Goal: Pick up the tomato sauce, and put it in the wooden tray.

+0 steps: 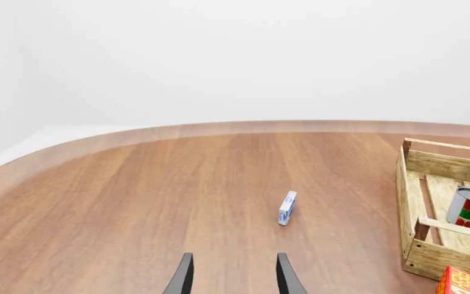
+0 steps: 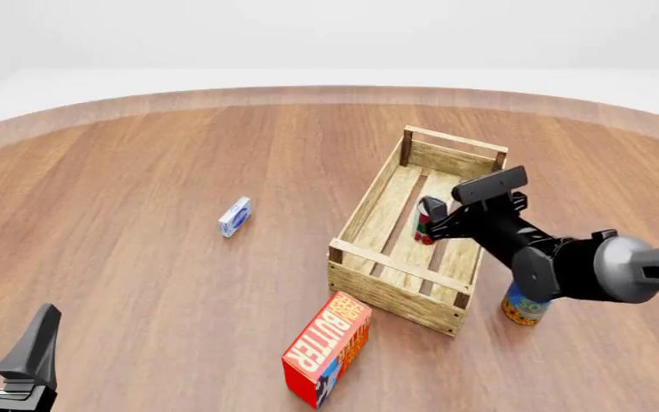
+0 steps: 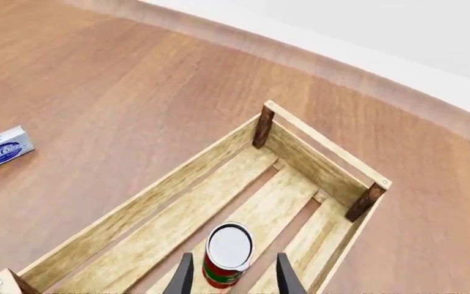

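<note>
One can, the tomato sauce (image 3: 228, 256), is shown upright on the slats inside the wooden tray (image 3: 178, 177), between the parted fingers of the right tool (image 3: 231, 277), which are not clamped on it. The left tool (image 1: 233, 275) is held open above the worktop (image 2: 135, 189), well apart from the tray.

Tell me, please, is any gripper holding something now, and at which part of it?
Nothing is clearly held. The left gripper is open and empty. The right gripper has its jaws on both sides of the tomato sauce in the wooden tray; contact cannot be told.
</note>
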`<action>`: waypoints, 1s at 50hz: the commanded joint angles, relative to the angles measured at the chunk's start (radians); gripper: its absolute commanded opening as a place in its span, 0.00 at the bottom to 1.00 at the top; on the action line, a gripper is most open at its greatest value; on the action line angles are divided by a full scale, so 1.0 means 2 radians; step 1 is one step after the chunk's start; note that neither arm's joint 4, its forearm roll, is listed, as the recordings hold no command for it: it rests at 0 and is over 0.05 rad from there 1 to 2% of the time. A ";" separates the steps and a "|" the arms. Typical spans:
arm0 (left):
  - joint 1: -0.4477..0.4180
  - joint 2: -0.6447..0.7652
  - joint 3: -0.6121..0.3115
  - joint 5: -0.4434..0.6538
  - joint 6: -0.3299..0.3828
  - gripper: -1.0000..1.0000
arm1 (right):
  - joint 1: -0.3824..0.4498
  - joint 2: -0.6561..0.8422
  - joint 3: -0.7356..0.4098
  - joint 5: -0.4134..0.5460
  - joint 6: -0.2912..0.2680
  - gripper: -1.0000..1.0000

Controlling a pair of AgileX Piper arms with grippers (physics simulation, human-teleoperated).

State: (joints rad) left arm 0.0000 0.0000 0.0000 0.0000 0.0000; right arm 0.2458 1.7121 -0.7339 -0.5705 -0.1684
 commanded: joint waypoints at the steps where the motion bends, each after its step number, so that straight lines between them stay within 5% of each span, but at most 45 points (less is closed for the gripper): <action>1: 0.000 0.000 0.000 0.000 0.000 1.00 | -0.002 -0.023 0.012 0.004 -0.003 1.00; 50: 0.000 0.000 0.000 0.000 0.000 1.00 | -0.003 -0.115 0.051 0.031 -0.006 1.00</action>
State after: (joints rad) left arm 0.0000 0.0000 0.0000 0.0000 0.0000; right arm 0.2377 1.5082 -0.6372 -0.5217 -0.1786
